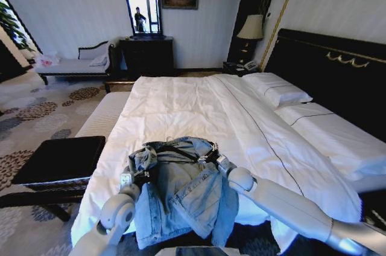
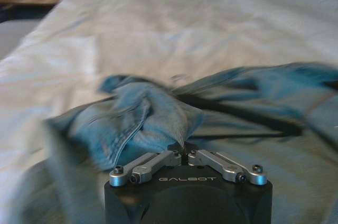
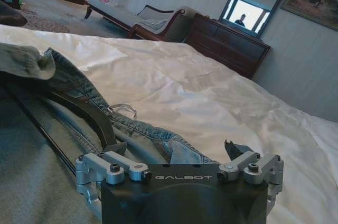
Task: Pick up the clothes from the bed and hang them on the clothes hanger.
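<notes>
Hanging over the near foot edge of the large white-duveted bed (image 1: 199,105), the light blue washed-denim jacket (image 1: 184,198) has its collar end up on the mattress and its hem and sleeves trailing down toward the robot, so its long axis runs from the bed toward the base. The thin black triangular coat hanger (image 1: 181,152) lies across the collar end, crosswise to that axis, and seems threaded into the shoulders; in the right wrist view its black bars (image 3: 79,110) slant across the denim (image 3: 63,76), with a pale wire hook-like loop just beyond.

The two grippers bracket that collar end, one at each shoulder. The left gripper (image 1: 137,174) sits at the left shoulder, jaws pressed together on a bunched fold of denim (image 2: 142,123), as the left wrist view shows. The right gripper (image 1: 212,158) sits at the right shoulder by the hanger's end; its fingers are spread, and a strip of jacket (image 3: 174,147) runs into the gap between them without clearly being pinched.

By my reading, the coming move hinges on this side-by-side hold across the hanger bar.
</notes>
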Controlling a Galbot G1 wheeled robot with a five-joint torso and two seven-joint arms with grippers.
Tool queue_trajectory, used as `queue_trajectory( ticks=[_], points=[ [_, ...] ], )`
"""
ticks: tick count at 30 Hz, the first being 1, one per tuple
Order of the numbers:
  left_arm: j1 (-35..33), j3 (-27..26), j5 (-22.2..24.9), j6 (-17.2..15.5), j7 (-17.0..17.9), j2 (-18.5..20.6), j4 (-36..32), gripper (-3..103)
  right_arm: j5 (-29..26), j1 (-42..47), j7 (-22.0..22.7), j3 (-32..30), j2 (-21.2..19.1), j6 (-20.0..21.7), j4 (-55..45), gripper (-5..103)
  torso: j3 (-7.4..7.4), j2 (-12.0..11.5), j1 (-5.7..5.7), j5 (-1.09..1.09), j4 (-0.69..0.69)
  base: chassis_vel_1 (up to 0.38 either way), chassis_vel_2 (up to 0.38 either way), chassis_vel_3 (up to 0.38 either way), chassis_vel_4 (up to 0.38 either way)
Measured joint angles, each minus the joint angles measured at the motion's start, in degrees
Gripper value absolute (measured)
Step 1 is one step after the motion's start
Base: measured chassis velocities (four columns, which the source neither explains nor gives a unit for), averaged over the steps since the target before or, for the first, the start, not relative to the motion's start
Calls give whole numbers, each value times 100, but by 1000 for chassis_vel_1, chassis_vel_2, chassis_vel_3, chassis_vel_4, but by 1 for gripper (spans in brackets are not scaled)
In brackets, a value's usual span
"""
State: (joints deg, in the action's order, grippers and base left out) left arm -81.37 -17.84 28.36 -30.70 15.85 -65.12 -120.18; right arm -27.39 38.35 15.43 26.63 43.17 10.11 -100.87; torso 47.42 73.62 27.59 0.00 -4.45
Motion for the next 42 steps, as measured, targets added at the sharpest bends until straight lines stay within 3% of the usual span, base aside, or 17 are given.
queue_trajectory(
  ticks=[3, 4, 6, 12, 20, 26, 29, 30, 32, 35, 37, 41, 42],
  points=[
    [159, 264, -128, 783, -958, -2, 327, 0, -5, -5, 7, 13, -7, -8, 12, 100, 1, 0, 1, 0, -2, 0, 0, 0, 0],
    [159, 264, -128, 783, -958, -2, 327, 0, -5, -5, 7, 13, -7, -8, 12, 100, 1, 0, 1, 0, -2, 0, 0, 0, 0],
    [218, 509, -99, 1083, -1410, 12, 455, 0, -7, -4, 9, 14, -37, -12, 24, 100, 1, 0, 0, 1, -2, 0, 0, 0, 0],
    [257, 890, -367, 1346, -1799, 41, 815, 0, -20, -6, 17, 14, -77, -16, 36, 100, 0, 0, 0, 0, -3, 0, 0, 0, 0],
    [63, 882, -826, 1253, -1535, 43, 1333, 0, -94, -43, 108, 0, -49, -94, 85, 100, 0, 0, 0, 0, -2, 0, 0, 0, 0],
    [-169, 758, -949, 1232, -1299, 50, 1427, 0, -516, -204, 407, -79, 101, 0, 157, 100, -1, 0, 0, -1, -1, 0, 0, 0, 0],
    [-221, 647, -969, 1260, -869, 5, 1377, -1, -841, -292, 582, -6, 186, 39, 187, 100, 0, 0, 0, -2, -2, 0, 0, 0, 0],
    [-221, 647, -969, 1260, -869, 5, 1377, -1, -841, -292, 582, -6, 186, 39, 187, 100, 0, 0, 0, -2, -2, 0, 0, 0, 0],
    [-285, 519, -928, 1261, -534, -15, 1242, 10, -1292, -324, 765, 68, 258, 107, 184, 100, 0, 0, 0, -1, -3, 0, 0, 0, 0],
    [-413, 286, -997, 1663, -308, -37, 1031, 26, -2531, -322, 1572, 114, 382, 521, 57, 100, -1, 0, 0, -1, -2, 0, 0, 0, 0],
    [-456, 237, -1014, 1792, -299, -47, 974, 26, -2802, -322, 1750, 113, 409, 612, 43, 100, -1, 0, 0, -1, -2, 0, 0, 0, 0],
    [-801, -151, -1440, 2732, -551, -280, 674, 48, -3405, -366, 2002, 56, 465, 716, 106, 100, 0, 0, 0, 0, -1, 0, 0, 0, 0],
    [-801, -151, -1440, 2732, -551, -280, 674, 48, -3405, -366, 2002, 56, 465, 716, 106, 100, 0, 0, 0, 0, -1, 0, 0, 0, 0]
  ],
)
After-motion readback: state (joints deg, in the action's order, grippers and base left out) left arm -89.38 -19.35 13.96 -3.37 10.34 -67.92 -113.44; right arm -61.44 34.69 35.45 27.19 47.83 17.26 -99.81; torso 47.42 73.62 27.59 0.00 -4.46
